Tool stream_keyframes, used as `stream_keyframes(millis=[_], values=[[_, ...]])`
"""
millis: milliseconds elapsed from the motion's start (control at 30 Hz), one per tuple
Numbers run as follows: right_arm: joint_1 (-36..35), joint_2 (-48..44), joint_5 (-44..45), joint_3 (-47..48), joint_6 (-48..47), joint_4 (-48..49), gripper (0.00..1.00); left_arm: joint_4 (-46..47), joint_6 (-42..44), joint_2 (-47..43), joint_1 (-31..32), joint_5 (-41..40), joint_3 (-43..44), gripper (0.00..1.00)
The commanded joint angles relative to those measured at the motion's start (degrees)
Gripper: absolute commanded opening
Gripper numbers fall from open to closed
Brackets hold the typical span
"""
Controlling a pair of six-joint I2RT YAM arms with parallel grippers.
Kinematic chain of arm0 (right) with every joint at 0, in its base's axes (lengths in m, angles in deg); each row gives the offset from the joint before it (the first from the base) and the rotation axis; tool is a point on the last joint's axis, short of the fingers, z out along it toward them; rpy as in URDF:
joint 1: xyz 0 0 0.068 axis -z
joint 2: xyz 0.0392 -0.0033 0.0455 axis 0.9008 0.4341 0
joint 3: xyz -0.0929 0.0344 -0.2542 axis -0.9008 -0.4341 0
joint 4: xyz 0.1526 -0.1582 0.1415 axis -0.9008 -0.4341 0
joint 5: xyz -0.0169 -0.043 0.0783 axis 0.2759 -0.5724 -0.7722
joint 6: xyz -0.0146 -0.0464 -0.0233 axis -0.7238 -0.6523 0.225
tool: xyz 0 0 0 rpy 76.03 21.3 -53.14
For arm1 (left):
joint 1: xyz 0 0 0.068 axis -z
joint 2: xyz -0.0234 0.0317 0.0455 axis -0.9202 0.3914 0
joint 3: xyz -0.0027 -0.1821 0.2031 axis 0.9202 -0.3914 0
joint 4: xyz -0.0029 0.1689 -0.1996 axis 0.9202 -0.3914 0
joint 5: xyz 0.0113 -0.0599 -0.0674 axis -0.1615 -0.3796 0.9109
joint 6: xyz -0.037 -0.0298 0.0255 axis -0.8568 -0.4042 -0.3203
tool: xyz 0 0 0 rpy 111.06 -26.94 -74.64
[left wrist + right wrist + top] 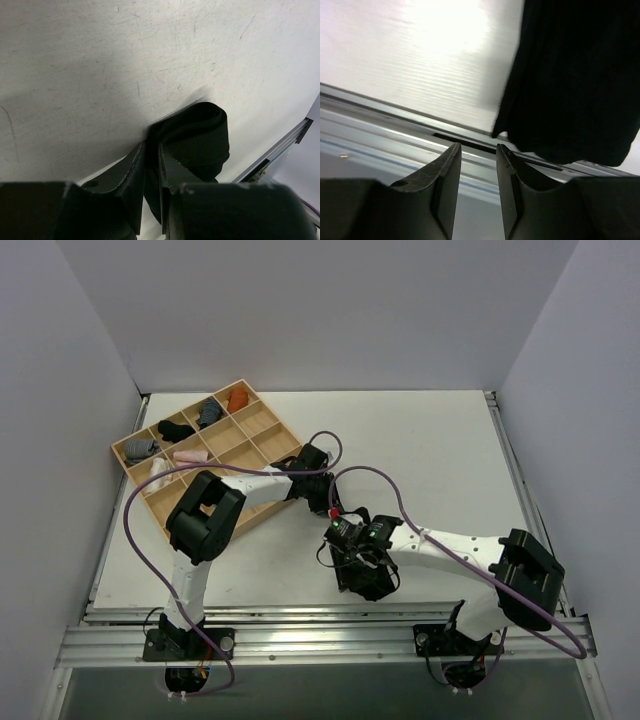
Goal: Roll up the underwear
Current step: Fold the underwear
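The underwear (338, 565) is a black cloth lying near the table's front edge, between the two arms. In the left wrist view it shows as a folded, partly rolled band (200, 135). My left gripper (152, 150) is shut on a fold of it, with fabric pinched between the fingers. In the top view this gripper (338, 530) sits at the cloth's far side. My right gripper (478, 150) stands open with nothing between its fingers. It hangs over the table's front edge, just beside the underwear (575, 75). From above, the right gripper (364, 576) is over the cloth's near side.
A wooden compartment tray (262, 420) stands at the back left, holding grey, black, pink and orange rolled bundles. The left forearm crosses its near corner. An aluminium rail (395, 130) runs along the table's front edge, right below the right fingers. Grey walls close in both sides.
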Motion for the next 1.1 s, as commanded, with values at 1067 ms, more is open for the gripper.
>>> stream_keyframes(millis=[1067], values=[[8.86,-14.02,14.31,-19.1,19.9,-4.34,0.3,-7.65,4.15,2.43,-0.33,-5.49,-1.64,0.24]])
